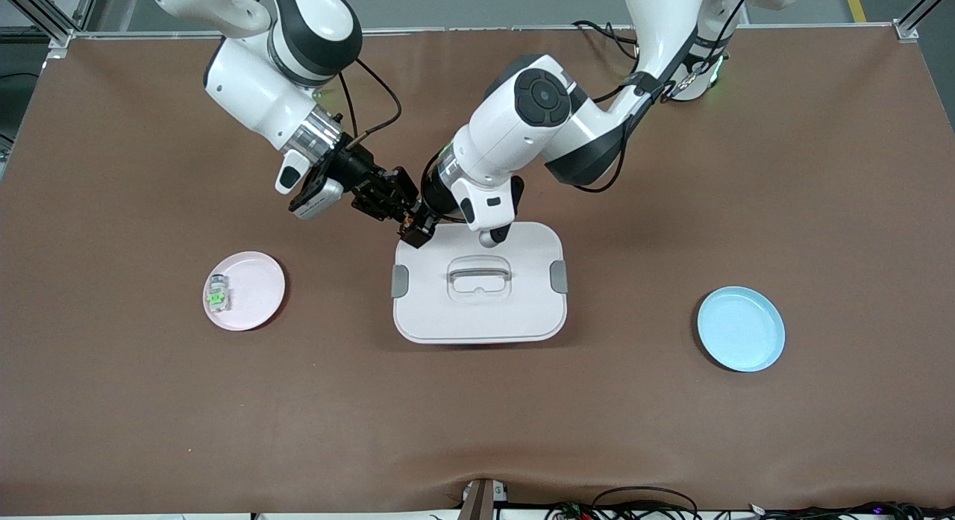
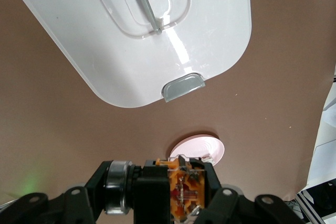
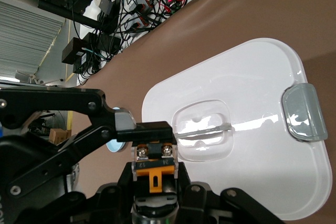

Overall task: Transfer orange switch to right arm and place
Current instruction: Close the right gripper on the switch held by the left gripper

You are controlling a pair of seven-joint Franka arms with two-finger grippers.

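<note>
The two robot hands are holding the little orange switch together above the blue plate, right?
Not quite. The left tool and right tool do meet on the tiny black-and-orange switch, but over a corner of the white rectangular plastic lid, not the round blue plate, which sits toward the left arm's end. The front view shows it.

A robotics lab or test cell: two white jointed arms [image 1: 522,124] are mounted at the edge of a table [image 1: 821,207] covered in plain brown sheeting, framed by aluminium extrusion posts [image 1: 45,16]. Bundles of loose cables [image 3: 131,9], black power boxes and lit electronics sit on the floor beside the table, with grey flooring and a yellow floor line [image 1: 854,1] marking the area
</note>
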